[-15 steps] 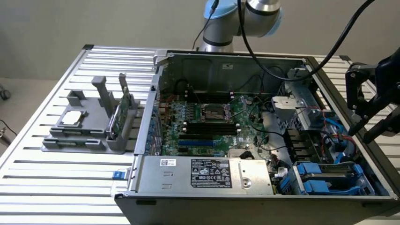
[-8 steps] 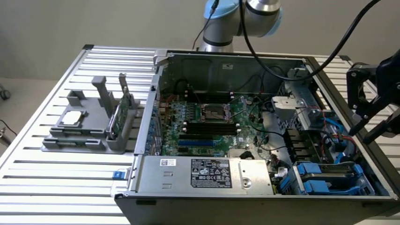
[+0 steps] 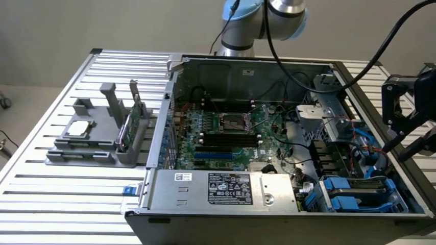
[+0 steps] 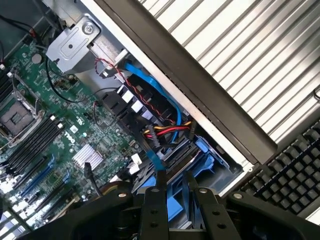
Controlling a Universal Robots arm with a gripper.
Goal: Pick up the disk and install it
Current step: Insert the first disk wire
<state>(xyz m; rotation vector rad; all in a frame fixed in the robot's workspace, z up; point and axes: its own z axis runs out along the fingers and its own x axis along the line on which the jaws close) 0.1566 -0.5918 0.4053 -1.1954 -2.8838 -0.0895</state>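
The arm's jaws [image 3: 402, 148] hang over the right wall of an open computer case [image 3: 178, 109] on a slatted table [image 3: 61, 199], toward the exterior view's right. They stand partly apart and appear to clamp nothing.

The disk [image 3: 354, 195] sits low in the drive bay at the case's near right corner, framed by its blue carrier. From the jaws it lies downward, nearer to the exterior camera and a little toward that view's left, close by but apart from them. Its long axis seems to run along the case's near wall, from that view's left to its right, though the bay's walls hide much of it, so this is a judgement.

In the wrist view the two black fingers [image 4: 152, 215] point down at the same corner, and the carrier's blue plastic [image 4: 207, 160] shows just past the jaws [image 4: 176, 200] and in the gap between them. A blue cable [image 4: 150, 82] and a bundle of red and yellow wires [image 4: 170, 131] cross the space just beyond the bay. Whether the disk is fully seated there cannot be told.

On the table at the exterior view's left, well apart from the jaws, a grey holder [image 3: 95, 138] carries a small silver chip [image 3: 79, 128] and a green card [image 3: 128, 130].
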